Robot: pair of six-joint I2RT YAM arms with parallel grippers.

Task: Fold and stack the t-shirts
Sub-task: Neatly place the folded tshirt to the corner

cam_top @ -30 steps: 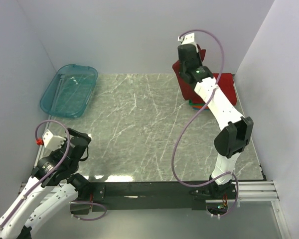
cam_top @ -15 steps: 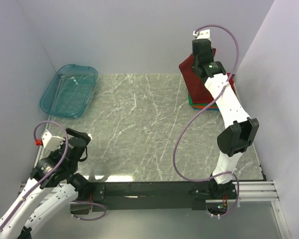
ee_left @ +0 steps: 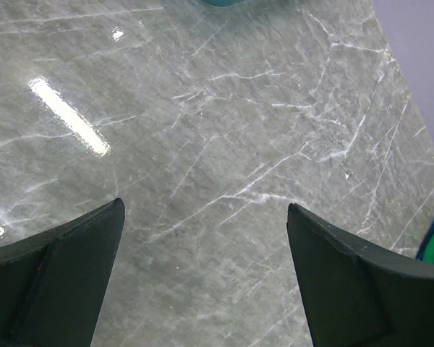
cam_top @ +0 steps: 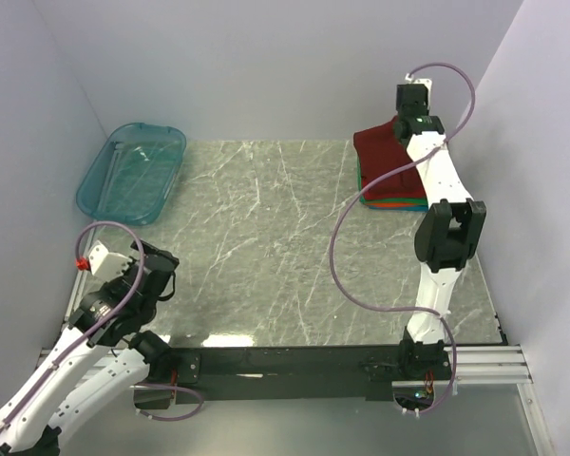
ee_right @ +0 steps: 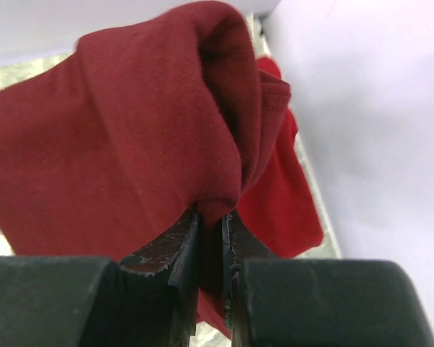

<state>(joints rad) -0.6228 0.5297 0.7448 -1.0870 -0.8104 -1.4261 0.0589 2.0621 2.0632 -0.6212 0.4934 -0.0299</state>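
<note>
The left arm [cam_top: 47, 394] and right arm [cam_top: 437, 176] share white links and black joint housings, and a thin lilac cable [cam_top: 334, 266] loops along each. A small red tab [cam_top: 78, 263] marks the left wrist. The left fingers [ee_left: 65, 282] are dark, broad wedges. The right fingers [ee_right: 175, 282] are black with rough inner edges.

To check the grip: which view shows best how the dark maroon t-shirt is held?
The right wrist view: the right pincer is shut on a fold of the dark maroon t-shirt. The top external view shows it draped over the stack, the grip hidden. The left wrist view shows none of it.
</note>
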